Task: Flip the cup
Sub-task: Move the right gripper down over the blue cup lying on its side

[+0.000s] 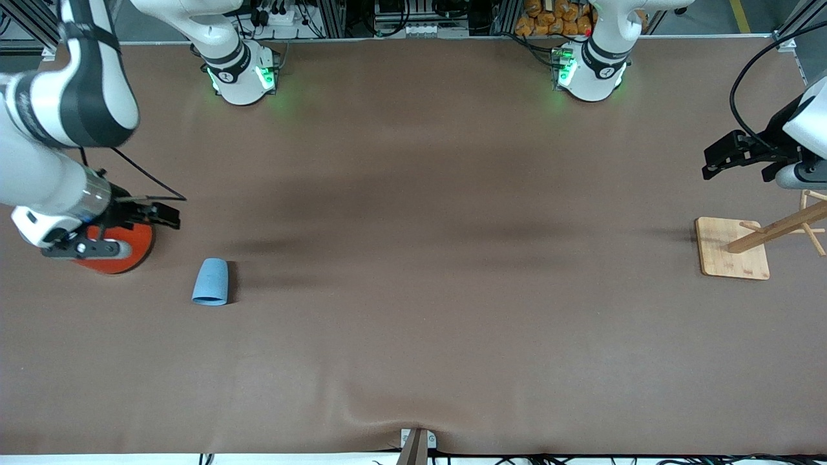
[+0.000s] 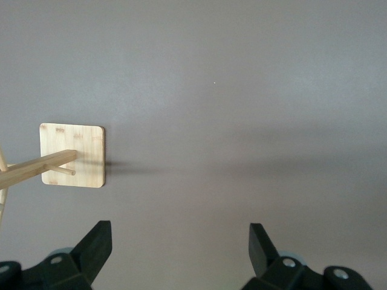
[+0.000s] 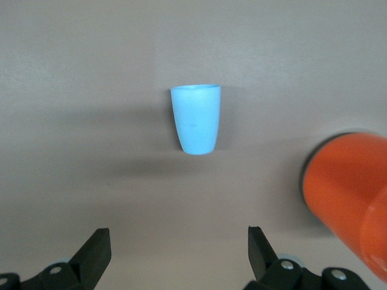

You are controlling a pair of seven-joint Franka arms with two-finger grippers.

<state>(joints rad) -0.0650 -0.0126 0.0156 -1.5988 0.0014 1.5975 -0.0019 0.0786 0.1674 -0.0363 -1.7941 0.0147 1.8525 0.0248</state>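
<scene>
The light-blue cup [image 1: 210,281] lies on its side on the brown table, its wide mouth toward the front camera. It also shows in the right wrist view [image 3: 196,119]. My right gripper [image 1: 158,213] hovers over the orange can, apart from the cup, toward the right arm's end of the table. Its jaws [image 3: 178,241] are open and empty. My left gripper [image 1: 717,158] waits in the air at the left arm's end of the table. It is open and empty [image 2: 179,241].
A large orange can [image 1: 119,248] stands beside the cup, partly under my right gripper, and shows in the right wrist view [image 3: 351,193]. A wooden peg stand on a square base [image 1: 733,248] sits below my left gripper [image 2: 72,155].
</scene>
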